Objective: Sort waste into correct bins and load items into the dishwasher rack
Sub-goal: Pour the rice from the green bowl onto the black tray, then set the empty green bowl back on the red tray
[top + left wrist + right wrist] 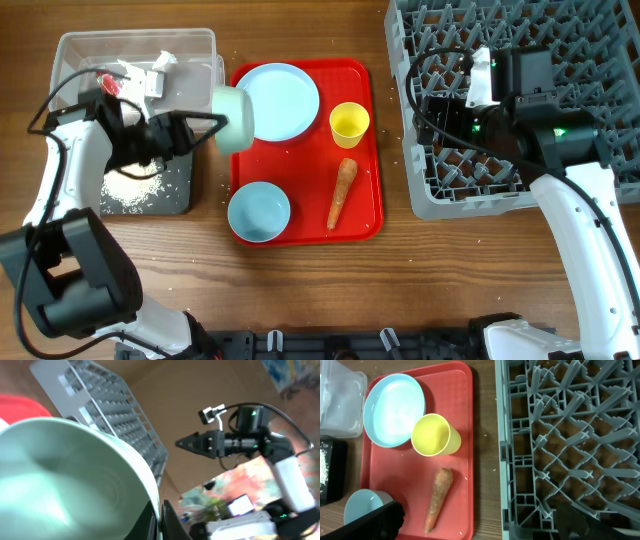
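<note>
Overhead: left fingers (200, 118) pinch the pale green bowl (234, 118), tipped on its side at the red tray's (300, 232) left edge, between black tray (175, 200) and light blue plate (280, 100); rice (130, 188) lies on the black tray
Left wrist: only this view shows the bowl's inside, filling the lower left of the frame; two dark fingers sit at its rim
Right wrist: only this view shows the right fingers (385, 520) spread wide, gripping nothing, at the rack's (560, 435) edge; carrot (438, 497) and yellow cup (432, 435) sit on the red tray
</note>
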### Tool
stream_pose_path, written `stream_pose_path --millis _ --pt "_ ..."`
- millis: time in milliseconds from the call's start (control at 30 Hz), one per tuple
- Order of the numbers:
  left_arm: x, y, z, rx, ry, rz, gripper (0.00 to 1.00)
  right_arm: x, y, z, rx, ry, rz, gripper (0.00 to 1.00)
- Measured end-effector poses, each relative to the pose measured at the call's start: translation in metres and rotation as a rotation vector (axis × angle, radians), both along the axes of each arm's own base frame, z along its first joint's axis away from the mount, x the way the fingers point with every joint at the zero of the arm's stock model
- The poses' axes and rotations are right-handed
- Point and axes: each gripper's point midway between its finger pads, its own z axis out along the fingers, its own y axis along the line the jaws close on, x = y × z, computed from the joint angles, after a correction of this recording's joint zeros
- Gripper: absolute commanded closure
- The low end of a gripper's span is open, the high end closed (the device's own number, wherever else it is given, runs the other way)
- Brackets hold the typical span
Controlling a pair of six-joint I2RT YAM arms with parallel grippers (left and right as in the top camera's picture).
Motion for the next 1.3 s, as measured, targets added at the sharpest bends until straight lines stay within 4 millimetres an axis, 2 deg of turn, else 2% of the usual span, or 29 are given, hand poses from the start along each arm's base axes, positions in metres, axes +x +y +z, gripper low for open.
stream_pose_path --millis 133,200,267,333,367,500,600,667,700,767,900,933,1000,1067,1133,1300 --pt "0.025 0.001 -0.009 0.091 -0.075 -0.003 0.96 0.000 0.000 0.000 0.000 -0.002 0.000 0.00" --pt "0.049 0.007 -0.028 0.218 0.005 0.065 0.96 0.001 0.000 0.001 0.001 -0.004 0.000 0.00" --pt "0.069 0.008 -0.037 0.280 0.087 0.142 0.96 0.001 0.000 0.001 0.001 -0.003 0.000 0.00" --pt "0.078 -0.004 -0.041 0.302 0.155 0.174 0.96 0.001 0.000 0.001 0.001 -0.003 0.000 0.00" --pt "0.079 -0.016 -0.045 0.322 0.190 0.175 0.96 0.001 0.000 0.001 0.001 -0.003 0.000 0.00" --pt "0.065 -0.074 -0.062 0.464 0.247 0.134 0.96 0.001 0.000 0.001 0.001 -0.003 0.000 0.00" --pt "0.034 -0.120 -0.094 0.712 0.268 0.083 0.96 0.001 0.000 0.001 0.001 -0.003 0.000 0.00" --pt "0.017 -0.133 -0.112 0.868 0.262 0.075 0.96 0.001 0.000 0.001 0.001 -0.004 0.000 0.00" --pt "0.008 -0.135 -0.122 0.970 0.253 0.081 0.96 0.001 0.000 0.001 0.001 -0.005 0.000 0.00" --pt "-0.001 -0.138 -0.129 1.062 0.230 0.082 0.96 0.002 0.000 0.001 0.002 -0.010 0.000 0.00" --pt "-0.004 -0.137 -0.137 1.238 0.145 0.139 0.95 0.003 0.001 0.002 0.003 -0.017 0.000 0.00" --pt "-0.003 -0.135 -0.138 1.273 0.128 0.155 0.92 0.003 0.001 0.002 0.003 -0.017 0.000 0.00" --pt "0.001 -0.133 -0.142 1.295 0.120 0.169 0.83 0.003 0.001 0.002 0.003 -0.016 0.000 0.00" --pt "0.006 -0.132 -0.153 1.318 0.123 0.175 0.77 0.003 0.001 0.002 0.003 -0.016 0.000 0.00" --pt "0.009 -0.131 -0.161 1.333 0.121 0.178 0.74 0.003 0.001 0.002 0.003 -0.016 0.000 0.00" --pt "0.012 -0.131 -0.160 1.332 0.113 0.189 0.70 0.003 0.001 0.002 0.003 -0.016 0.000 0.00"
